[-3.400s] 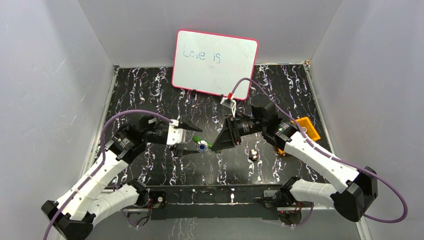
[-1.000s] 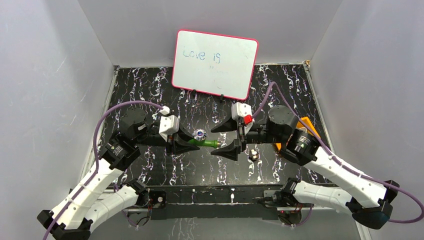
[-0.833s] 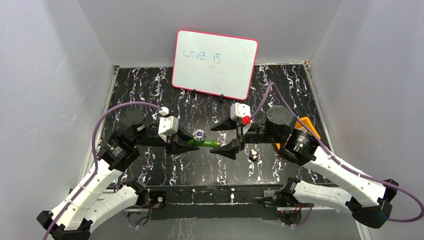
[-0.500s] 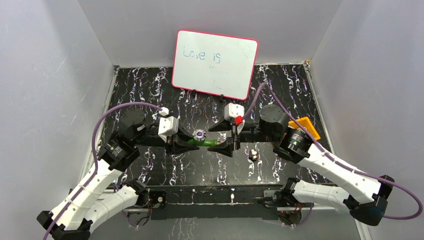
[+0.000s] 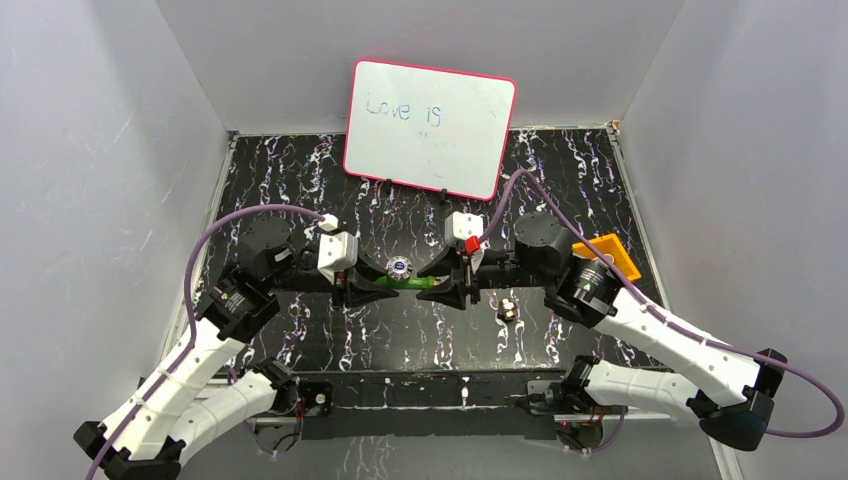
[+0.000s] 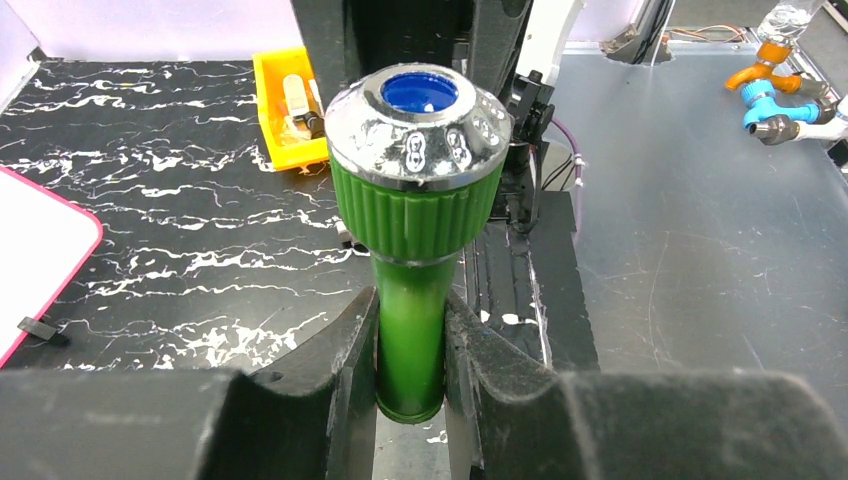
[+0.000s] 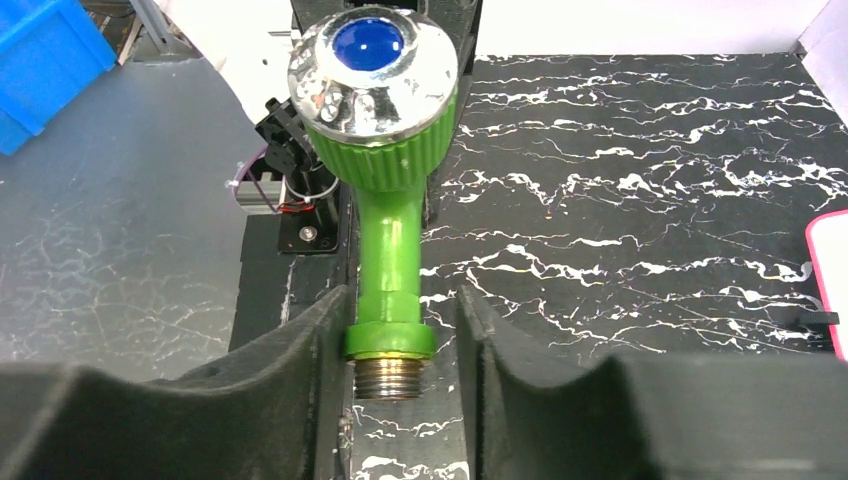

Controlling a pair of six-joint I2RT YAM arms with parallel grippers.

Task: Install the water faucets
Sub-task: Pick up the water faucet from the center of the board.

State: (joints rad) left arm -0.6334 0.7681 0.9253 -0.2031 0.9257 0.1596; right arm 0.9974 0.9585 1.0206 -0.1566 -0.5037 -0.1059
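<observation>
From above, the green faucet is held level over the black marbled table, between the left gripper and the right gripper. A whiteboard stands behind, an orange tray is partly hidden by the right arm, and a small metal piece lies near the right gripper. In the left wrist view, that gripper's fingers are clamped on the green stem, and the knob hides the far end. In the right wrist view, the jaws stand apart on either side of the threaded fitting, with a gap on one side.
</observation>
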